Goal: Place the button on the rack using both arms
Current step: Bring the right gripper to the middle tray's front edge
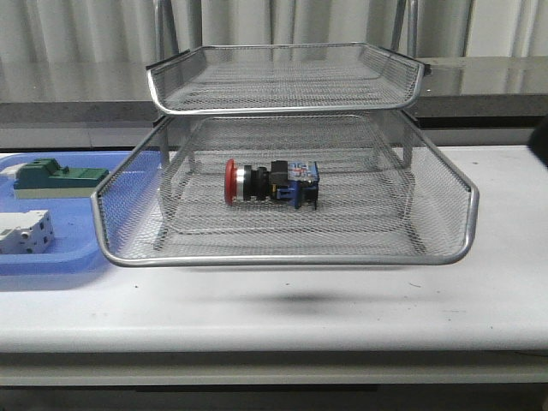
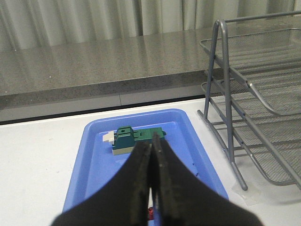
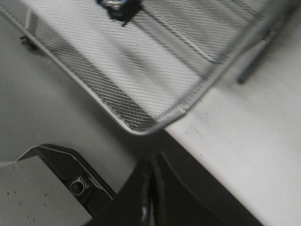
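The button (image 1: pixel 271 181) lies on its side in the rack's pulled-out middle tray (image 1: pixel 282 258), red head to the left. Another tray (image 1: pixel 282 107) sits above it. Only a dark, blurred bit of my right gripper shows in the front view, at the right edge. In the left wrist view my left gripper (image 2: pixel 151 146) is shut and empty above the blue bin, with the rack's frame (image 2: pixel 225 70) off to its side. In the right wrist view my right gripper (image 3: pixel 151 157) is shut and empty, apart from the tray's front corner (image 3: pixel 141 131). Only a bit of the button (image 3: pixel 117 7) shows there.
A shallow blue bin (image 1: pixel 43 261) left of the rack holds a green-and-beige block (image 1: pixel 56 178) and a white terminal block (image 1: pixel 24 233). The bin (image 2: pixel 94 160) and green block (image 2: pixel 134 139) also show in the left wrist view. The right wrist view shows the table's edge (image 3: pixel 244 141).
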